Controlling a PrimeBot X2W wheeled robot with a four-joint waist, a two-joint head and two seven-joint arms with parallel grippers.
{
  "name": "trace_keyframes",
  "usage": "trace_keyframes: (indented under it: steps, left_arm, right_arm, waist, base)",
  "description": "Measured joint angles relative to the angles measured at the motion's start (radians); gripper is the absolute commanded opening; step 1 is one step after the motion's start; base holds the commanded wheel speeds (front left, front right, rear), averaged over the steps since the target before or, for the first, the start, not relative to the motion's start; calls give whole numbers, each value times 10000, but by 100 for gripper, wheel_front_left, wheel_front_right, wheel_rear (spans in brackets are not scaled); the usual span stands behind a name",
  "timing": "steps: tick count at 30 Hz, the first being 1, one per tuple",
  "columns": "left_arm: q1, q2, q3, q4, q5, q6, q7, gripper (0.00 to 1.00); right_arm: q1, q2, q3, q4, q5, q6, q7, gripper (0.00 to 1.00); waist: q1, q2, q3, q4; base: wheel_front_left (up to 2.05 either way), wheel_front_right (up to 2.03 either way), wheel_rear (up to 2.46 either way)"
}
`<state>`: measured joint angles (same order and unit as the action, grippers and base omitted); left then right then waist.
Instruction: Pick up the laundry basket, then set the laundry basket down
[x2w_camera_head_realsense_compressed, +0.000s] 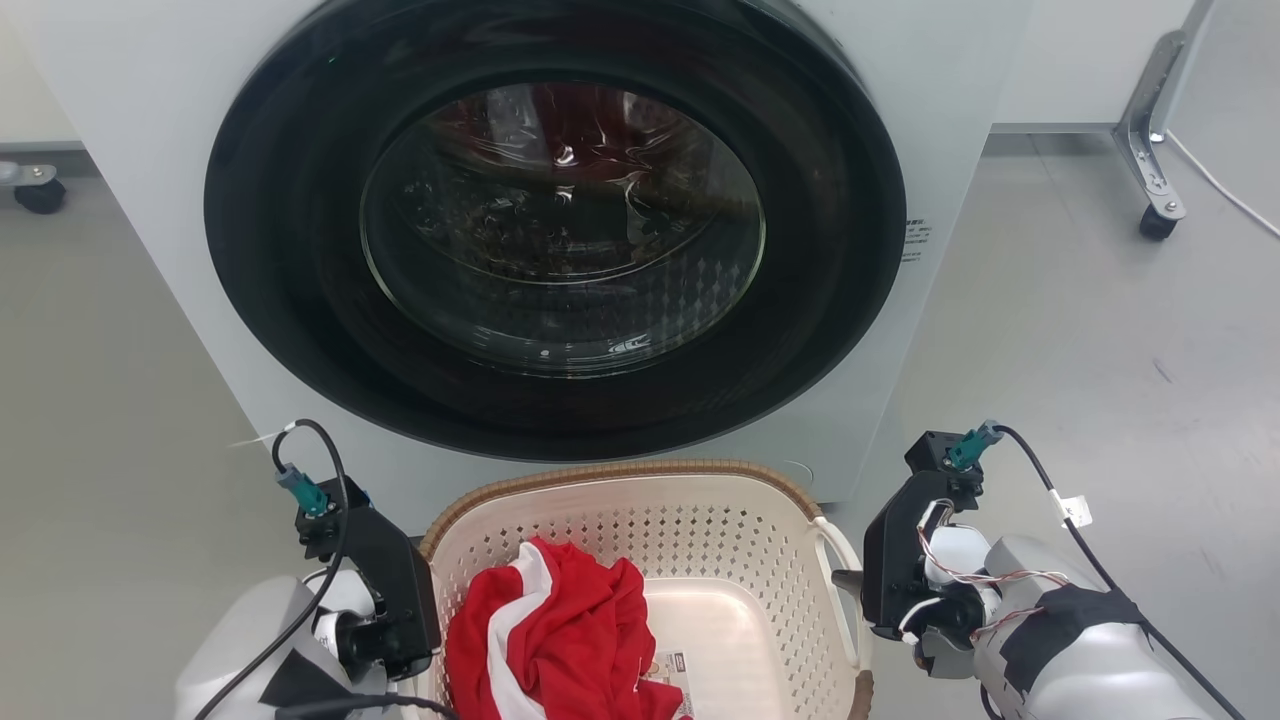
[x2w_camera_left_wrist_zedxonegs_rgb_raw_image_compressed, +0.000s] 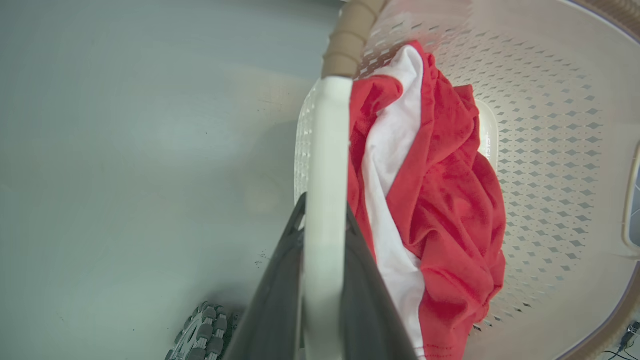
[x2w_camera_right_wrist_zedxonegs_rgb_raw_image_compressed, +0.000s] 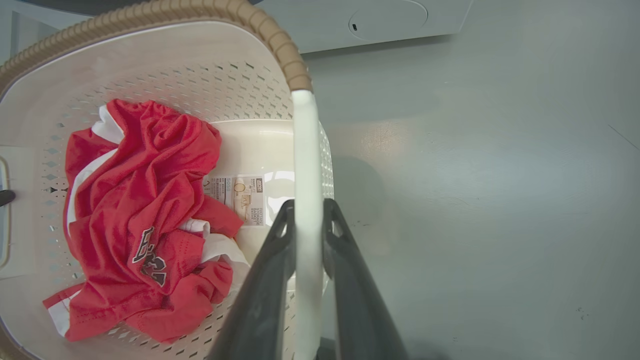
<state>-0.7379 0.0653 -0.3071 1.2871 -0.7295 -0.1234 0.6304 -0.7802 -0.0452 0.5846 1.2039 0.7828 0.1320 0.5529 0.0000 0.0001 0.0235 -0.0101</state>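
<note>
L claw (x2w_camera_left_wrist_zedxonegs_rgb_raw_image_compressed: 325, 207), R claw (x2w_camera_right_wrist_zedxonegs_rgb_raw_image_compressed: 307, 204) grip upright laundry basket (x2w_camera_head_realsense_compressed: 700, 530) handles (x2w_camera_head_realsense_compressed: 838, 590), spanning left-right.

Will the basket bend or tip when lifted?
Probably stays stiff: the laundry basket looks like hard plastic. Likely light, with one red shirt inside. The shirt lies nearer the left gripper, so it may dip there, though the right gripper clamps the other handle.
</note>
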Motion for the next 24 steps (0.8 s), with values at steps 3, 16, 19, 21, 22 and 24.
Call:
trace_keyframes:
  steps: [3,16,19,21,22,24]
  left_arm:
    - [23,2,-12,0,-4,0,-2,0]
    - [35,6,-38,6,-56,0,-182,0]
    - [39,2,-82,6,-56,0,-341,0]
    - [62,-10,-98,6,-56,0,-433,0]
    - [85,-13,-113,4,-56,0,-472,0]
    - [104,-17,-159,-2,-56,0,-550,0]
  right_arm:
    - [0,0,40,8,19,0,-8,0]
    - [0,-4,194,40,270,0,-90,0]
    - [15,-4,238,40,284,0,-176,0]
    - [37,-4,253,42,299,0,-190,0]
    - [60,-6,261,40,309,0,-192,0]
    - [99,-6,272,56,357,0,-268,0]
  waist:
    - [0,0,1,5]
    - [0,0,6,39]
    - [0,-1,22,54]
    - [0,0,41,63]
    - [0,0,61,67]
    - [0,0,122,76]
  base:
    - [0,0,0]
    - [0,0,0]
    - [0,0,0]
    - [0,0,0]
    - [0,0,0]
    - [0,0,0]
